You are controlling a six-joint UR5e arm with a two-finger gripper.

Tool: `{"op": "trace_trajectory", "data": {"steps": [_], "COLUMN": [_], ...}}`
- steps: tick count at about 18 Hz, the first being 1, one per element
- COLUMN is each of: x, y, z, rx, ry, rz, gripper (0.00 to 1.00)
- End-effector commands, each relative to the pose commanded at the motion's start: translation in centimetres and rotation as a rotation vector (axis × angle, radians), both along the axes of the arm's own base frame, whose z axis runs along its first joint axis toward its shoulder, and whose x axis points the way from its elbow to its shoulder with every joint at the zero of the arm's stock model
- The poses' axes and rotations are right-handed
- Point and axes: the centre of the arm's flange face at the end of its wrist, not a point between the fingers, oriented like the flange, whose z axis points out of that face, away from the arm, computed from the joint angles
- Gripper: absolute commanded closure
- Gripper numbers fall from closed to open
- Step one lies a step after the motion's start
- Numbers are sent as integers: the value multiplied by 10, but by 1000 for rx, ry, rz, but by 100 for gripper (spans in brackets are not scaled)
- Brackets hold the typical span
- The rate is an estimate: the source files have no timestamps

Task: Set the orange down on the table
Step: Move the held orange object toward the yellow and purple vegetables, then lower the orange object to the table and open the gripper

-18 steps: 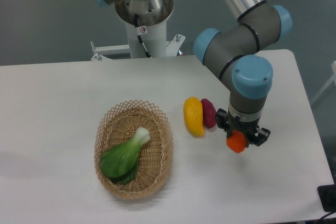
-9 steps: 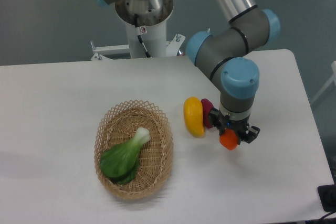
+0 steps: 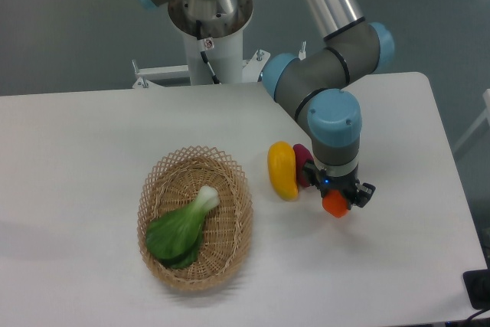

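The orange (image 3: 334,204) is a small bright orange-red toy fruit held between the fingers of my gripper (image 3: 337,198). The gripper points straight down and is shut on it, just right of the yellow fruit. The orange hangs close over the white table (image 3: 398,266); I cannot tell whether it touches the surface. Its upper part is hidden by the gripper body.
A yellow oblong fruit (image 3: 281,170) and a magenta oblong fruit (image 3: 302,163) lie side by side just left of the gripper. A woven wicker basket (image 3: 230,243) with a green leafy vegetable (image 3: 181,229) stands at the middle left. The robot base (image 3: 207,32) is at the back.
The gripper has moved left with the orange, closer to the magenta and yellow fruits. The arm's wrist and elbow have shifted left with it. The other things have not moved.
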Motion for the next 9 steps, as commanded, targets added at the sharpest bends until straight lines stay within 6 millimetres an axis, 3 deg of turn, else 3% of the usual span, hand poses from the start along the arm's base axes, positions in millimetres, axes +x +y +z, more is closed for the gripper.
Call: {"op": "trace_trajectory", "data": {"steps": [2,5,9], "x": [1,0,0], "y": [3,5,5], "z": [-1,-3,-3], "rx": [-13,-12,-12], "ry": [11,21,22], "rz": [-5,-9,-14], "gripper": [50,36,24]}}
